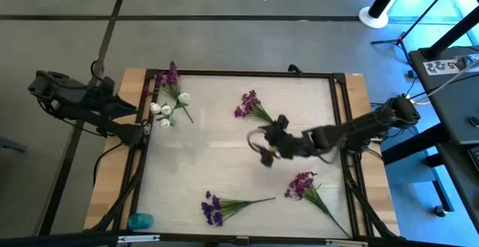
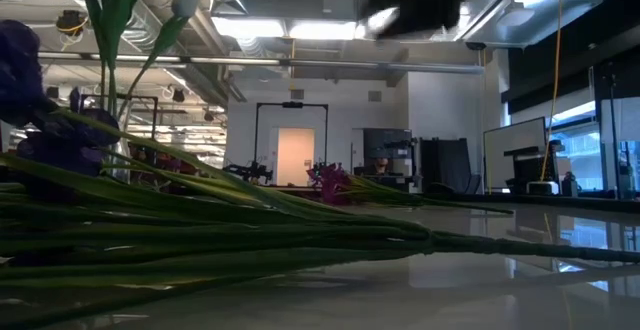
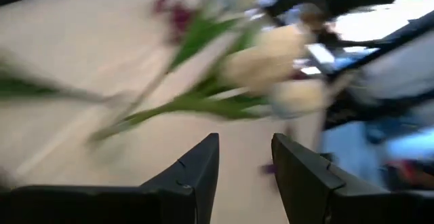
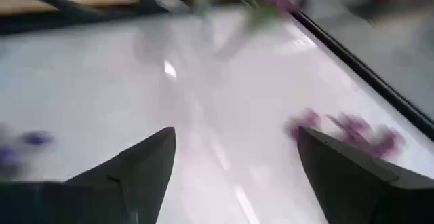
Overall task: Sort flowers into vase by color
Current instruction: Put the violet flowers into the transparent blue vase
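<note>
Several flower sprigs lie flat on the white table. A white-budded sprig (image 1: 165, 112) stands upright by the left edge, with a purple sprig (image 1: 171, 78) just beyond it. Other purple sprigs lie at the far middle (image 1: 249, 106), the near right (image 1: 303, 183) and the near middle (image 1: 213, 206). My left gripper (image 1: 144, 131) is open at the left edge, next to the white buds (image 3: 271, 61), touching nothing. My right gripper (image 1: 260, 147) hovers wide open (image 4: 237, 139) over the table's middle, between the purple sprigs.
A small teal object (image 1: 140, 221) lies at the near left corner. A dark frame (image 1: 247, 73) borders the white surface. In the low view, long green stems (image 2: 300, 235) lie across the foreground. Bare table (image 1: 202, 157) spreads left of the right gripper.
</note>
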`<move>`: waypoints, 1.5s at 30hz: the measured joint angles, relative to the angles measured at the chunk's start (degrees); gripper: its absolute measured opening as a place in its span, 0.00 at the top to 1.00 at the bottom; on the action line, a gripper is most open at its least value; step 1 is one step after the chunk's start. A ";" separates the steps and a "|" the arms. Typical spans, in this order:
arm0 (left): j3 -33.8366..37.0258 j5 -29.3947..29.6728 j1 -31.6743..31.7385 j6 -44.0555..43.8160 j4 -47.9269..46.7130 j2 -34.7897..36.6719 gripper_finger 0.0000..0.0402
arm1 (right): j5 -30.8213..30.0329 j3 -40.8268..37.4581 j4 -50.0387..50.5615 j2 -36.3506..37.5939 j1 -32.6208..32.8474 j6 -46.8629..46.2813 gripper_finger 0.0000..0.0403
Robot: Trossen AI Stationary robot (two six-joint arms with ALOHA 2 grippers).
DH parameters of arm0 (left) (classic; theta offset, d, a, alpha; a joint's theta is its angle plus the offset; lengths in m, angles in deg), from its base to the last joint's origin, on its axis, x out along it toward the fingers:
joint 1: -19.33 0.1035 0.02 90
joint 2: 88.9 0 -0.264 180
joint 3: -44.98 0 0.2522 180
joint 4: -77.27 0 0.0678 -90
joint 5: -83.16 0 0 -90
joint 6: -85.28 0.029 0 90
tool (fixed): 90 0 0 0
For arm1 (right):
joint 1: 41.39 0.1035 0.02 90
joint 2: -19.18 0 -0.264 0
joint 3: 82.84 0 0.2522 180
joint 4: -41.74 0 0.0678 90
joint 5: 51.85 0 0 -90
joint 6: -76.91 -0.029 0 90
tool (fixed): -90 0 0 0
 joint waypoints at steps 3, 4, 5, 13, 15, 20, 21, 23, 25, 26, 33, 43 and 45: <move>0.01 -5.54 -0.02 7.67 10.99 -0.13 0.67 | -0.07 0.02 4.89 -2.07 -6.01 -2.12 0.24; -0.01 -6.94 -0.02 11.11 15.16 -0.22 0.67 | 0.04 0.05 4.52 -3.38 -8.22 -2.27 0.24; 0.00 -8.07 -0.01 15.07 19.73 -0.48 0.67 | 0.42 0.13 4.42 -4.75 -10.26 -2.29 0.24; 1.99 -11.34 -0.02 39.95 45.38 -3.90 0.67 | 9.47 0.06 5.91 -17.00 -23.70 -1.22 0.24; 3.05 -11.36 0.00 42.41 47.97 -5.29 0.67 | 11.77 0.02 5.82 -19.10 -25.95 -1.31 0.26; 5.88 -10.97 -0.02 45.29 50.82 -8.78 0.67 | 15.27 0.02 4.73 -21.92 -29.48 -1.51 0.42; 6.72 -10.94 -0.02 45.43 52.46 -9.52 0.67 | 16.04 0.02 4.46 -22.32 -29.92 -1.54 0.47; 7.68 -10.95 -0.02 45.74 55.88 -11.07 0.67 | 19.05 0.04 4.16 -22.46 -30.75 -1.64 0.56; 7.84 -11.65 -0.08 46.64 57.88 -13.77 0.67 | 20.51 0.04 4.11 -22.38 -31.07 -1.65 0.66; 7.82 -12.15 -0.08 47.22 59.73 -14.85 0.67 | 20.52 0.04 4.05 -22.23 -31.21 -1.65 0.71; 7.84 -12.24 -0.08 51.43 69.14 -21.19 0.67 | 20.08 0.12 -0.33 -12.97 -28.42 -1.19 0.96; 7.82 -21.01 -4.17 53.09 77.00 -26.60 0.67 | 18.23 2.82 -19.35 3.53 -10.49 9.19 0.98; 7.82 -23.88 -6.39 53.24 79.65 -28.14 0.67 | 18.80 2.80 -25.29 3.92 -5.71 11.93 0.97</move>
